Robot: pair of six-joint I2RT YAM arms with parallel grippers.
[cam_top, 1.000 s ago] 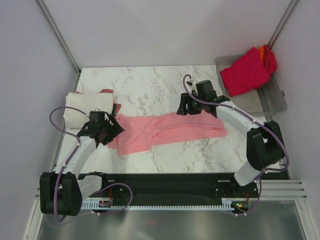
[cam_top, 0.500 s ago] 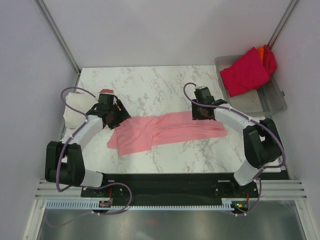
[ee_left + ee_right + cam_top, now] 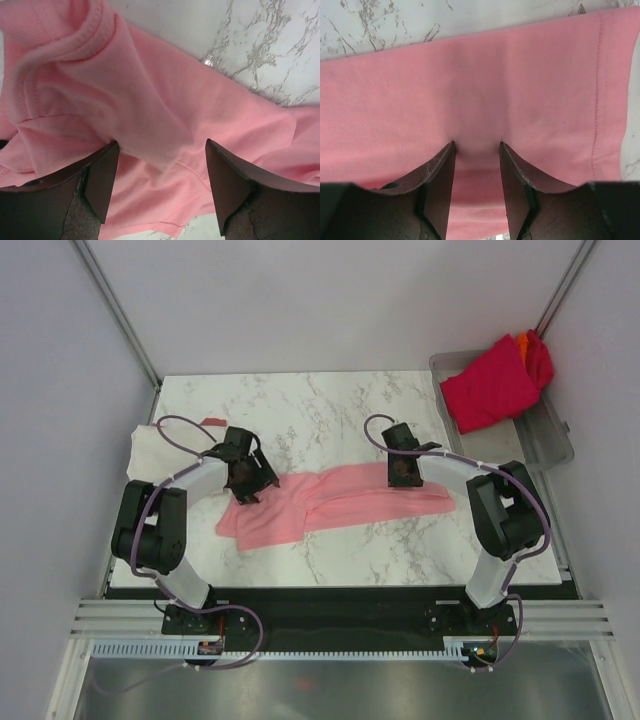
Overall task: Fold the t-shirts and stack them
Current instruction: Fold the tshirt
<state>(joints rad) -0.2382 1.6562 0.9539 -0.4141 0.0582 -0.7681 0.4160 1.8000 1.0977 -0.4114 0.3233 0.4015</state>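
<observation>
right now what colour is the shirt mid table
The shirt is light pink, clearest in the top view.

Perhaps five t-shirts (image 3: pixel 340 498), one tray (image 3: pixel 548 435), two arms (image 3: pixel 190 482).

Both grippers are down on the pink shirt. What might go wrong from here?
1. The left gripper straddles bunched, layered cloth of the pink t-shirt near a hem; it may catch extra layers and lift the shirt crooked.
2. The right gripper has only a shallow pucker between its jaws; that thin pinch could slip out on lifting.
</observation>
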